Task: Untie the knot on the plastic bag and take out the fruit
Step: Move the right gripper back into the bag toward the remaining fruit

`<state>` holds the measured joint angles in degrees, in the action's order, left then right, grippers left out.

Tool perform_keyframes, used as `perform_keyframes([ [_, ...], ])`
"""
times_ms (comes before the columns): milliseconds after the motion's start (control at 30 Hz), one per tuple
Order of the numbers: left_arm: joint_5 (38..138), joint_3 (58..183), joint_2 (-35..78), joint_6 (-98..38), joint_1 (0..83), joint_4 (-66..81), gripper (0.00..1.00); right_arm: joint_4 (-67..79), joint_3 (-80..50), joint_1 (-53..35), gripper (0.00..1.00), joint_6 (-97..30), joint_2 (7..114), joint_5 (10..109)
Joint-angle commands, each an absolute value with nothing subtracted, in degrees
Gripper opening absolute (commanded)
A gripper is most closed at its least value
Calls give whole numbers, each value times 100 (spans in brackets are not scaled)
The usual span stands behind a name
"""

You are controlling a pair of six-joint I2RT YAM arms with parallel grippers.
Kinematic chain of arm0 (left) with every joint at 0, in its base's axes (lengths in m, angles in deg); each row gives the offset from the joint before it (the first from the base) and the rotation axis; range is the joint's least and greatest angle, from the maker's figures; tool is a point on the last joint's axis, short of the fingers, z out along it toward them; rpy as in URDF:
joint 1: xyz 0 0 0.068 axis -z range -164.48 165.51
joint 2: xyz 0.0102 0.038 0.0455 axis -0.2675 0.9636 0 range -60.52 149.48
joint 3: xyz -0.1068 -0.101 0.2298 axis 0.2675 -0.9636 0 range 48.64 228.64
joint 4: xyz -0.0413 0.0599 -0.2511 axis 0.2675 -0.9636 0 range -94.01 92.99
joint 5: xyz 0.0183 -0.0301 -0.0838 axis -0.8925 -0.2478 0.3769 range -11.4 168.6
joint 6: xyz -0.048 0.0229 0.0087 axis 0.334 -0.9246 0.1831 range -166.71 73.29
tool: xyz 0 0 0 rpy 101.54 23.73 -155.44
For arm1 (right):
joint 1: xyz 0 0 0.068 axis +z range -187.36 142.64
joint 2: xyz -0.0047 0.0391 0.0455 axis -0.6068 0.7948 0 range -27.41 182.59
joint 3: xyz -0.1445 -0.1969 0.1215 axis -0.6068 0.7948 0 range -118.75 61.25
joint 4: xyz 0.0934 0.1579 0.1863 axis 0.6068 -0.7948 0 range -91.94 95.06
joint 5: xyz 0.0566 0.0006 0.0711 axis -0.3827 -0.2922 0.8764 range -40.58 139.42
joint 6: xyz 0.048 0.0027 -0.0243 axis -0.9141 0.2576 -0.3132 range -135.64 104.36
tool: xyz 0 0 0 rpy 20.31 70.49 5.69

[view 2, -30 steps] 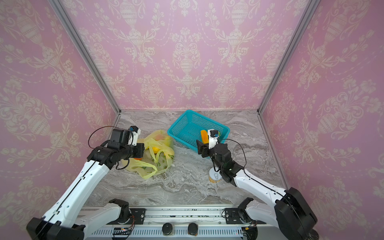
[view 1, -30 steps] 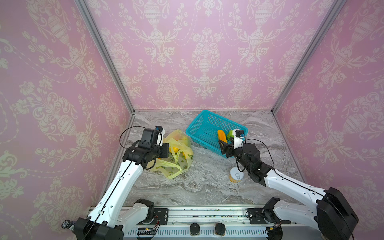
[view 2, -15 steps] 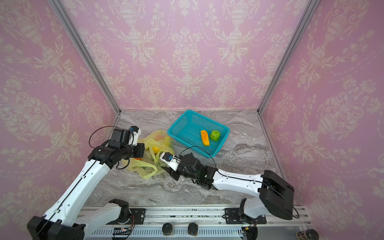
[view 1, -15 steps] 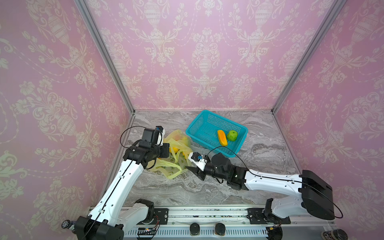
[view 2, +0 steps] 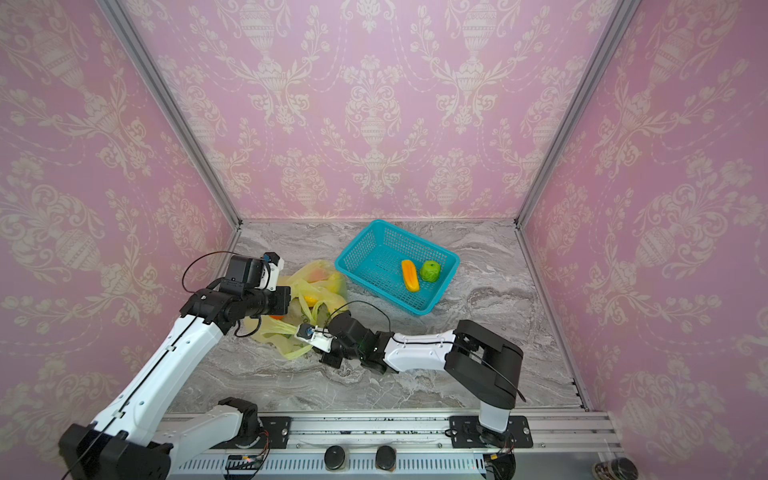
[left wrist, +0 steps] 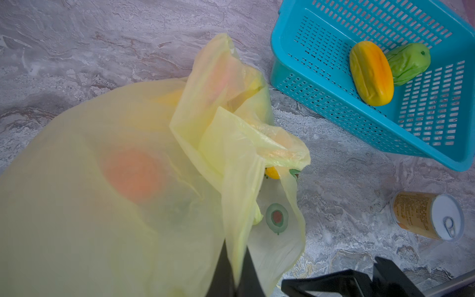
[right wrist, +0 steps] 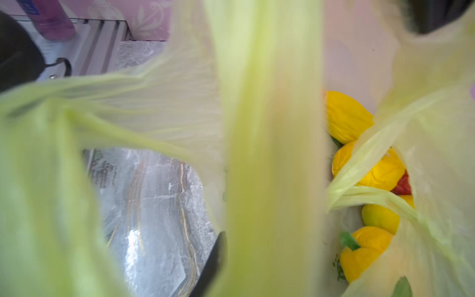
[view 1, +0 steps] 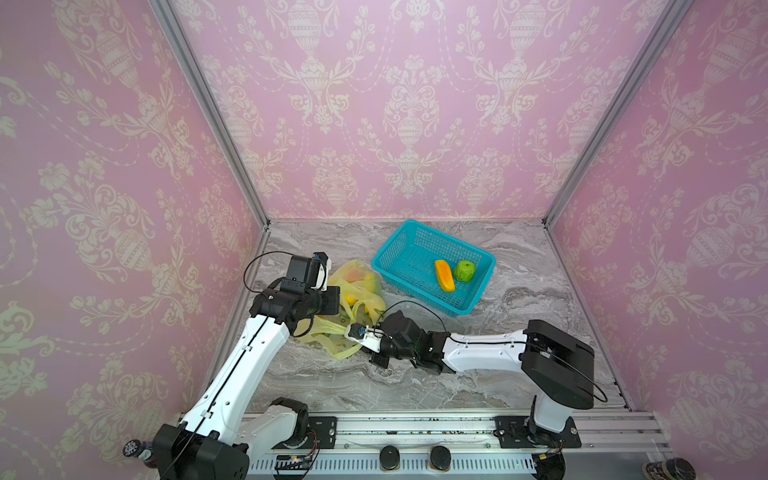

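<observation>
The left tool (left wrist: 235, 259) is clenched on a thin fold of the plastic bag (left wrist: 115, 205). The left wrist view shows the film caught between its two dark fingers (left wrist: 221, 277). The right tool (view 1: 351, 332) is at the near side of the bag, low over the table (view 1: 540, 332), but its own wrist camera covers its tips in both top views. In the right wrist view a wide blurry strip (right wrist: 270, 154) of the bag runs down the middle. Only one dark finger (right wrist: 213, 259) shows beside it, so I cannot tell if this tool is gripping the strip. The bag lies on the left part of the table, close to the left wall. The right wrist view looks into the bag's open mouth and sees the fruit (right wrist: 380, 174) inside, yellow ones and a bit of red. The left wrist view shows soft orange blurs through the film and a bit of yellow fruit at the opening. In both top views the bag is a small yellow heap, partly behind the left arm. A blue basket (view 1: 452, 241) sits to the right of the bag and farther back. It holds a long orange-yellow fruit (view 1: 444, 276) and a green fruit (view 1: 464, 272). A can (left wrist: 426, 218) with a white lid sits on the table, and only the left wrist view shows it.
</observation>
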<state>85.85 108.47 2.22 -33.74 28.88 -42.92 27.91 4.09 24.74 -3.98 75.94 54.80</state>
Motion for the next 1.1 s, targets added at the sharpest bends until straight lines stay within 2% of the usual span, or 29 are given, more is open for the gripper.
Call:
perform_keyframes([
  [0, 8775, 10845, 141, -3434, 2924, -4334, 0, 3169, 61, 2283, 19, -955, 7880, 5717],
  [133, 8823, 10843, 71, -3440, 2926, -4307, 0, 3352, 4, 2249, 26, -1179, 7996, 5868],
  [300, 9028, 10867, 43, -3449, 2940, -4267, 0, 3286, -344, 2427, 27, -1283, 8329, 5847],
  [500, 9361, 10853, -156, -3502, 3160, -4134, 0, 3117, -1123, 2460, 23, -1406, 9090, 4747],
  [600, 9332, 10847, -216, -3502, 3232, -4122, 0, 3089, -1295, 2460, 26, -1457, 9305, 4235],
  [733, 9336, 10840, -226, -3494, 3243, -4124, 0, 2774, -1696, 2460, 39, -1485, 9622, 3215],
  [800, 9376, 10840, -230, -3493, 3240, -4118, 0, 2338, -2089, 2460, 41, -1484, 9838, 2675],
  [967, 9372, 10823, -215, -3484, 3254, -4113, 0, 1213, -3041, 2460, 54, -1610, 10396, 1306],
  [1067, 9333, 10823, -252, -3484, 3249, -4121, 0, 905, -3294, 2460, 68, -1640, 10553, 749],
])
